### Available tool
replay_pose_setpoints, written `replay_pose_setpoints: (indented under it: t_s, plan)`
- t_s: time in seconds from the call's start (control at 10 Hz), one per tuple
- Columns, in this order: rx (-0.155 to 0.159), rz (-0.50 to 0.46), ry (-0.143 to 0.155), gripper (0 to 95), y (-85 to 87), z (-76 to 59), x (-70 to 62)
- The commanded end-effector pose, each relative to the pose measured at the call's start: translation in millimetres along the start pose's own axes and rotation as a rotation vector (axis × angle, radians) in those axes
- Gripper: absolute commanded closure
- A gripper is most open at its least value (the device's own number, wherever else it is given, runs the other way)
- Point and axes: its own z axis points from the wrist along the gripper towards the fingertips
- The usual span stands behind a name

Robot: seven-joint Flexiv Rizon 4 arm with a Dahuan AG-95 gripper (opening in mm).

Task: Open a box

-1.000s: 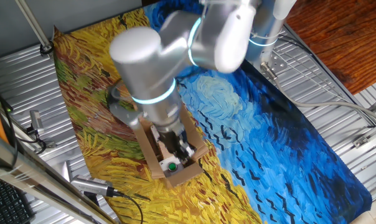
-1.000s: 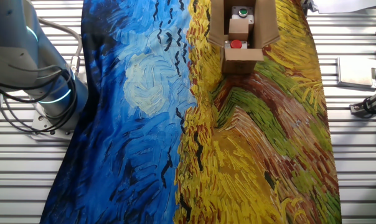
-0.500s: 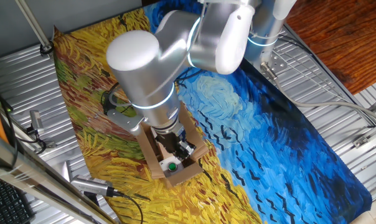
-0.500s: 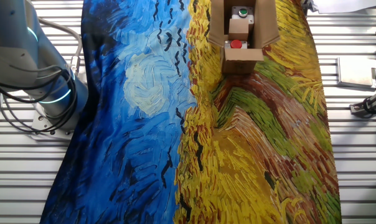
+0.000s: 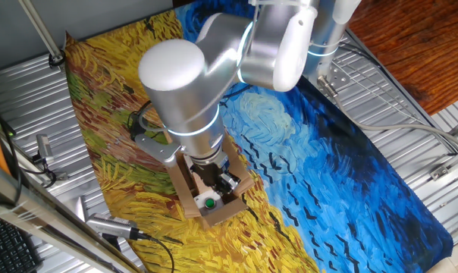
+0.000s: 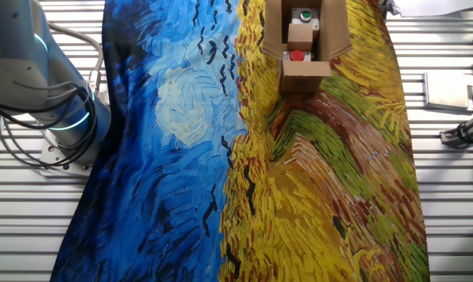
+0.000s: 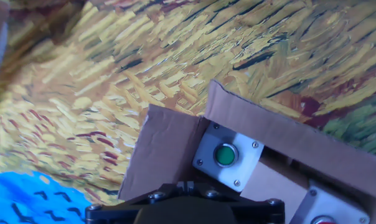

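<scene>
The box (image 5: 211,191) lies on the painted cloth with its flaps spread open. Inside sits a pale insert with a green button (image 5: 209,202). The other fixed view has the box (image 6: 330,31) at the top edge, a green button (image 6: 305,14) at its far end and a red button (image 6: 297,56) at its near end. My gripper (image 5: 216,179) hangs over the box, dark below the big silver wrist. In the hand view the gripper (image 7: 184,185) is a dark block at the bottom edge, its fingertips pressed together with nothing between them, above the open flap (image 7: 166,146) and green button (image 7: 225,154).
A Van Gogh style cloth (image 6: 221,157) covers the slatted metal table (image 5: 411,114). Hand tools (image 5: 111,226) and a keyboard corner lie at the front left of one fixed view. The robot base (image 6: 60,117) with cables stands left of the cloth, and metal parts (image 6: 463,129) lie to its right.
The wrist has turned slightly over the box. The box and its flaps have not moved.
</scene>
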Motion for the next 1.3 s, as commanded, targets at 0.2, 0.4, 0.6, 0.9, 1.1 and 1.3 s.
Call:
replay_pose_setpoints:
  t_s: [0.2, 0.4, 0.6, 0.9, 1.1, 1.3]
  plan:
    - [-0.011, 0.003, 0.003, 95.0, -14.2, -10.9, 8.1]
    - [-0.004, -0.050, 0.011, 95.0, -51.8, -35.8, 29.3]
    - [-0.005, -0.117, 0.022, 95.0, -87.0, -55.4, 41.0]
    - [0.025, -0.179, 0.026, 95.0, -114.4, -67.5, 53.4]
    - [0.036, -0.172, 0.005, 95.0, -114.4, -67.5, 53.4]
    - [0.049, -0.109, -0.027, 95.0, -114.4, -67.5, 53.4]
